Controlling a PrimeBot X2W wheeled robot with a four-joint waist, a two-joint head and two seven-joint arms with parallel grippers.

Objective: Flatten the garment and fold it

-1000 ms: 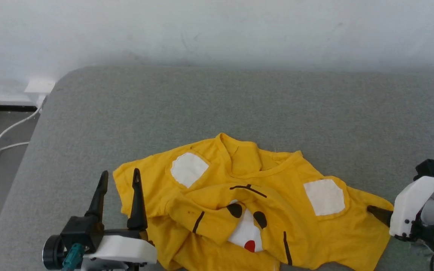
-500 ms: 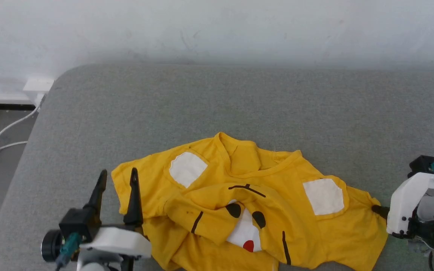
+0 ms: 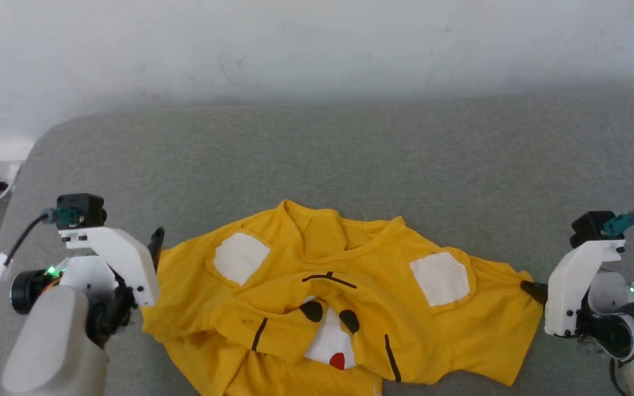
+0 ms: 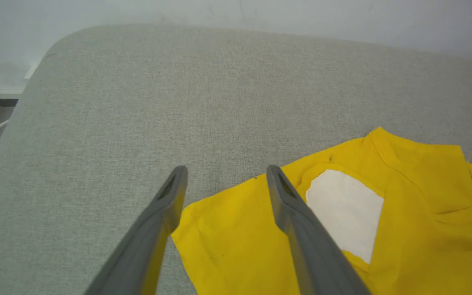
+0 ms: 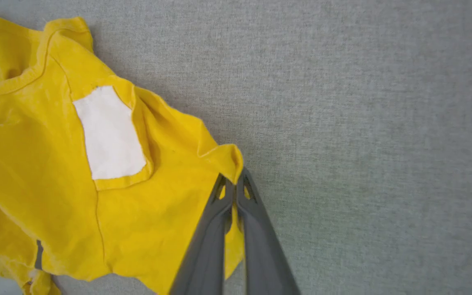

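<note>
While the grey padded surface [image 3: 350,143] stretches wide behind it, the yellow T-shirt [image 3: 295,308] lies crumpled near the front edge, print up, with its lower part bunched over the chest. The right gripper [image 5: 232,177] is pinched tight on the sleeve hem at its side. The left gripper [image 4: 226,170] has its fingers spread, straddling the corner of the opposite sleeve without biting it. To do this step well, I judge the left one should sink until a finger slips under the cloth, then close near the hem. Both should then draw apart evenly and low, so the fabric around the white patch [image 4: 344,213] tightens without dragging.
</note>
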